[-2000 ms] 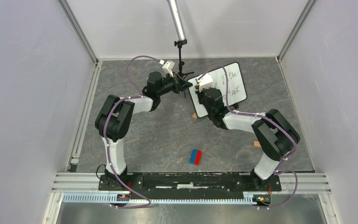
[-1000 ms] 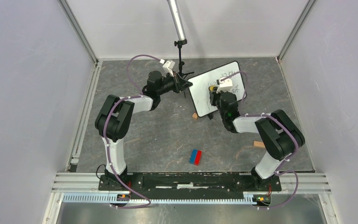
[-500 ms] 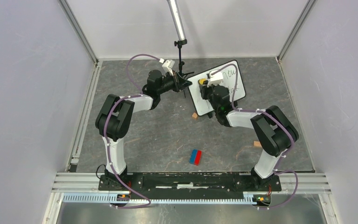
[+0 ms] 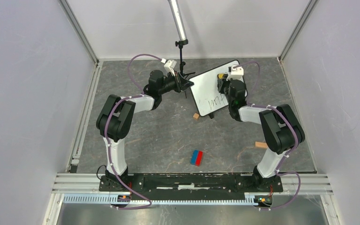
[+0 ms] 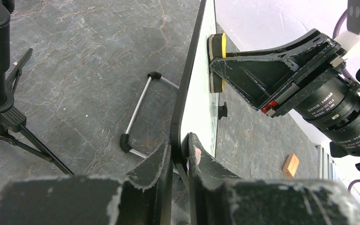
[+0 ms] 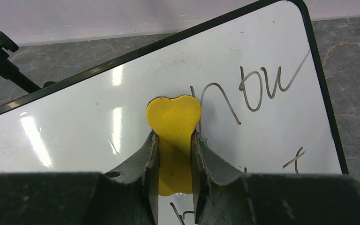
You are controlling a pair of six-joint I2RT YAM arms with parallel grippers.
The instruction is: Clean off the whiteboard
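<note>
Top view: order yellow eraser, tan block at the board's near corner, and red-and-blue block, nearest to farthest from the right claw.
1. yellow eraser, held in the right claw, on the whiteboard.
2. tan block, by the whiteboard's near corner.
3. red-and-blue block, on the table, toward the front edge.

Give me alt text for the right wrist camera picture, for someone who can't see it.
The right gripper clamps a yellow heart-shaped eraser against the whiteboard, beside black handwriting on its right part. The left part looks blank.
</note>
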